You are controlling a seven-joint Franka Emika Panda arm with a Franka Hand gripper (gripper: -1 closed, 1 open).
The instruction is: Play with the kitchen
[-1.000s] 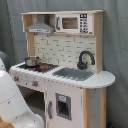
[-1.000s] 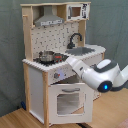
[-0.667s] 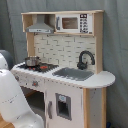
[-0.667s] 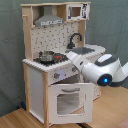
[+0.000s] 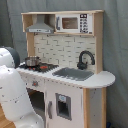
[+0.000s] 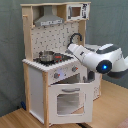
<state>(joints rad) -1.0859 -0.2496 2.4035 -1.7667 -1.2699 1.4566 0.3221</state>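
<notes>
Arm [image 6: 97, 59] now further over the kitchen [image 5: 70, 75] counter than before (hand hidden, grip unclear)

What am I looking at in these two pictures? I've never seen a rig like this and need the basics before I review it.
Both pictures show the same moment from two cameras standing off the machine. The machine is a single white robot arm. In the first exterior view it fills the lower left; in the second exterior view it reaches in from the right, in front of the counter.

The thing it faces is a toy kitchen, white and light wood. On top sit a grey hood and a microwave. On the counter are a small pot on the stove, a sink and a black faucet. Below, in the second exterior view, is the windowed oven door.

The arm's grasping end is not visible, so I can't say whether it holds anything.
</notes>
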